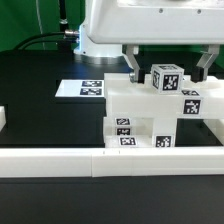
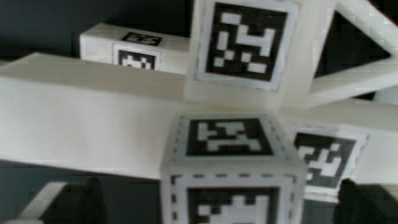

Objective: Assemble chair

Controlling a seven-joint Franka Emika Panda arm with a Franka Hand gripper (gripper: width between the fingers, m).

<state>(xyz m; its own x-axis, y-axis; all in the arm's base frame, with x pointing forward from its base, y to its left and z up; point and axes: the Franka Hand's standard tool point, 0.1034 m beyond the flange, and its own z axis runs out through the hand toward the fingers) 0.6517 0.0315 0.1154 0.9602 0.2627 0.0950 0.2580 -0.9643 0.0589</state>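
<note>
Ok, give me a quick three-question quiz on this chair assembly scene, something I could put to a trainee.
1. True or false: the gripper is shut on the top tagged block.
2. Where does the marker board lie relative to the chair parts? A) on the exterior view's left of them B) on the exterior view's right of them C) on top of them
3. In the exterior view, what long white thing runs between the chair parts and the camera?

Key
1. False: the jaws stand wide open, one on either side of the block.
2. A
3. The low border wall.
</note>
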